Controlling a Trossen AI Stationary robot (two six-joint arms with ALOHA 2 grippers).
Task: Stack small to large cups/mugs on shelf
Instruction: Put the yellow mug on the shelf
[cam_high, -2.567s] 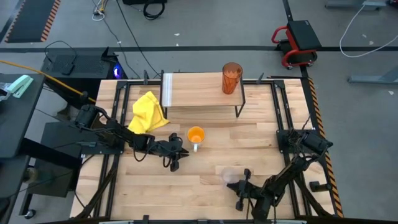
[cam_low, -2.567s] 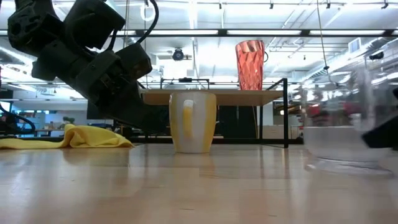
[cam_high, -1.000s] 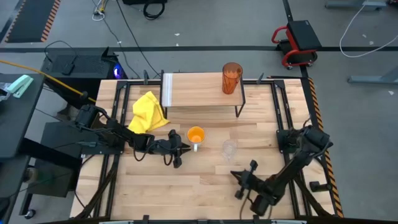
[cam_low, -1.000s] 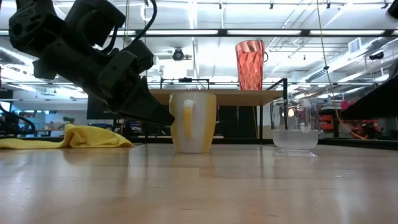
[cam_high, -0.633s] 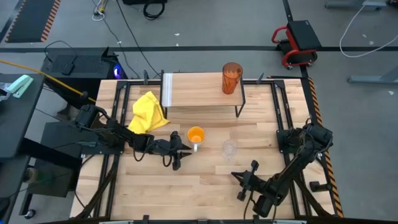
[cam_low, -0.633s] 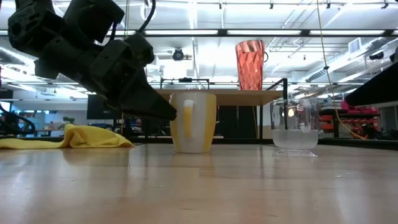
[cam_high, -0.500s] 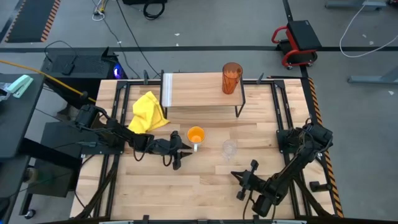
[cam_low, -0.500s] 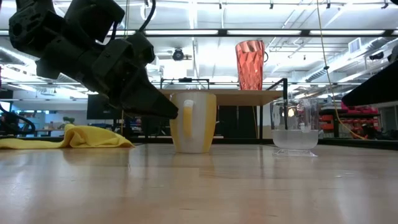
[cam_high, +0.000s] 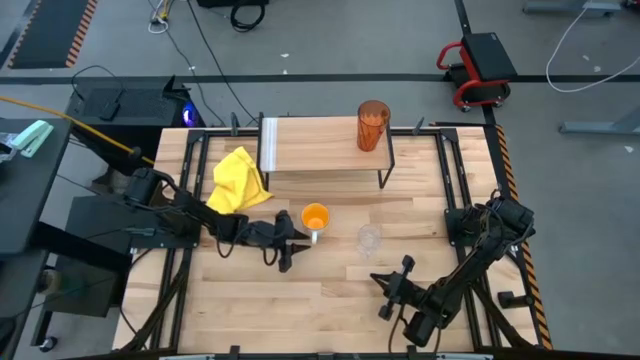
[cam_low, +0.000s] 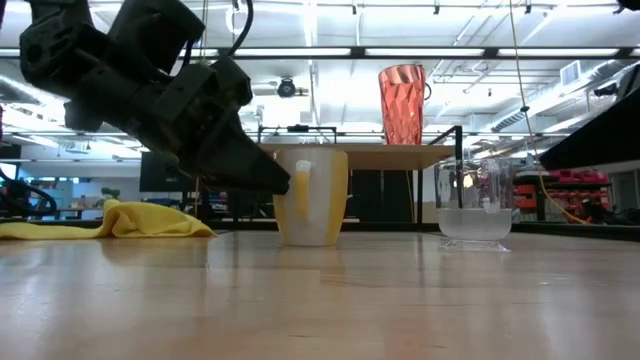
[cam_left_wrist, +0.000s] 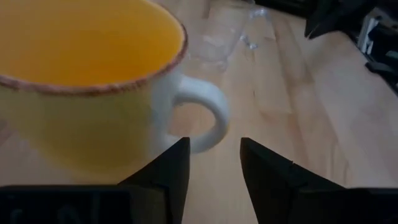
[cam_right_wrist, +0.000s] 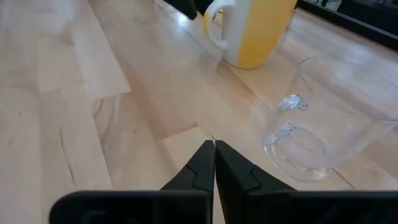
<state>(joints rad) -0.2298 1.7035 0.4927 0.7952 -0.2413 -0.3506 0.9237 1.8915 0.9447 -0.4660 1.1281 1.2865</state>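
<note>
Left pincer (cam_high: 291, 243): low over the table (cam_high: 330, 300), tips just beside the orange mug (cam_high: 315, 217) on its handle side. Fingers apart by a narrow gap; in the left wrist view the two dark fingers (cam_left_wrist: 166, 172) frame the mug's white handle (cam_left_wrist: 205, 118) from close by, nothing between them. Whether a tip touches the handle: cannot tell. Low view shows the pincer angled down, its tip level with the mug's upper body.

Right pincer (cam_high: 393, 285): near the front of the table, apart from the cups, fingers pressed together, empty. Right wrist view shows the closed fingers (cam_right_wrist: 214, 168) pointing at bare table, to the left of the small clear glass cup (cam_right_wrist: 317, 118).

Orange mug: upright on the table, in front of the shelf (cam_high: 320, 150), handle toward the front edge.
Clear glass cup (cam_high: 369, 238): upright on the table, near the mug on its right, not touching it.
Amber tumbler (cam_high: 372, 125): upright on the shelf's right end.
Yellow cloth (cam_high: 238, 180): crumpled on the table, left of the shelf.
</note>
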